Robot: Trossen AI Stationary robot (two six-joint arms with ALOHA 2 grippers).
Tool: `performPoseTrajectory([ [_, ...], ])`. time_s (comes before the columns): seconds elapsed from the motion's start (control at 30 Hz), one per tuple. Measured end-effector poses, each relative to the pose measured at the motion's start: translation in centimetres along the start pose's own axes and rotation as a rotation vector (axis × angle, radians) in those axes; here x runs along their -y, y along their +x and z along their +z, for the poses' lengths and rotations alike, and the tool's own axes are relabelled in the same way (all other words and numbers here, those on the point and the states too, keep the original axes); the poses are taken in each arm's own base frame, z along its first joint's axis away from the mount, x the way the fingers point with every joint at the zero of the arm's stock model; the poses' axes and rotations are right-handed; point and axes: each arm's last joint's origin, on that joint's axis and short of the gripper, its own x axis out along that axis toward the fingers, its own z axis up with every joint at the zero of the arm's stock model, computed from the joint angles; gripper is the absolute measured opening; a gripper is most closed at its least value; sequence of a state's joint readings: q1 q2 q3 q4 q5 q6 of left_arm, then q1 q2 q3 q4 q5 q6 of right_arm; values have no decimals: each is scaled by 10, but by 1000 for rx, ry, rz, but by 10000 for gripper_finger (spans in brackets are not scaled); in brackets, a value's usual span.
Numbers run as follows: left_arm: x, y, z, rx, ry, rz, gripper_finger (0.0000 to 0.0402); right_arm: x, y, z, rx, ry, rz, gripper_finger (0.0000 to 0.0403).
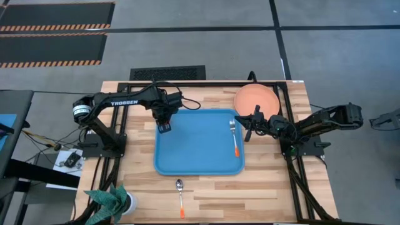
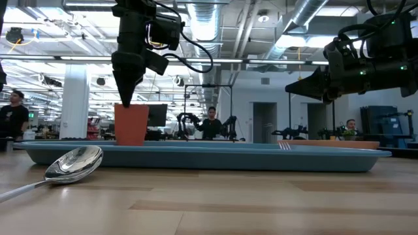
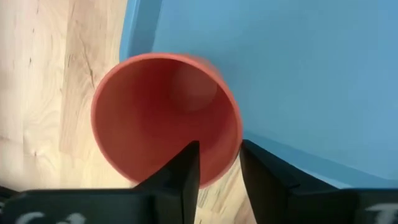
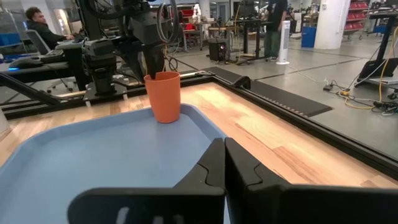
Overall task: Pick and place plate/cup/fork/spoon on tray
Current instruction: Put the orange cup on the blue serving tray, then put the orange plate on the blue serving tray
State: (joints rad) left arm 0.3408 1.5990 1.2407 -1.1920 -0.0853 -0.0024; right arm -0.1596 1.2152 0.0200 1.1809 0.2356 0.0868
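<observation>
On the wooden table [image 1: 262, 187], the blue tray [image 1: 197, 150] fills mid-frame, the fork [image 1: 235, 139] along its right edge. The plate [image 1: 256, 100] waits upper right, the spoon [image 1: 180, 197] at lower centre. The cup [image 4: 163, 95] stands in the tray's upper-left corner, its rim between the left gripper's open fingers; placing looks nearly done, release under way. The right gripper [image 4: 224, 163], fingers together and empty, hovers beside the fork.
</observation>
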Motion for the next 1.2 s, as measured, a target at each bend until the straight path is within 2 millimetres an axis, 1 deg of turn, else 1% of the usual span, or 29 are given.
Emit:
performPoseTrajectory([
  [0.23,0,-3,-1,-7,8,1,112,0,0,0,0,0,0,11],
  [0.6,-3,-29,9,84,12,9,113,0,0,0,0,0,0,11],
  [0.77,-4,-41,3,130,29,17,113,0,0,0,1,0,0,11],
  [0.93,1,-63,-9,247,44,57,106,0,0,1,7,2,1,11],
  [1.07,11,-84,-19,411,70,50,87,0,0,1,7,2,1,11],
  [1.13,17,-90,-26,507,89,32,76,0,0,1,6,2,0,11],
  [1.2,23,-90,-33,586,107,14,64,0,0,1,7,2,-1,11],
])
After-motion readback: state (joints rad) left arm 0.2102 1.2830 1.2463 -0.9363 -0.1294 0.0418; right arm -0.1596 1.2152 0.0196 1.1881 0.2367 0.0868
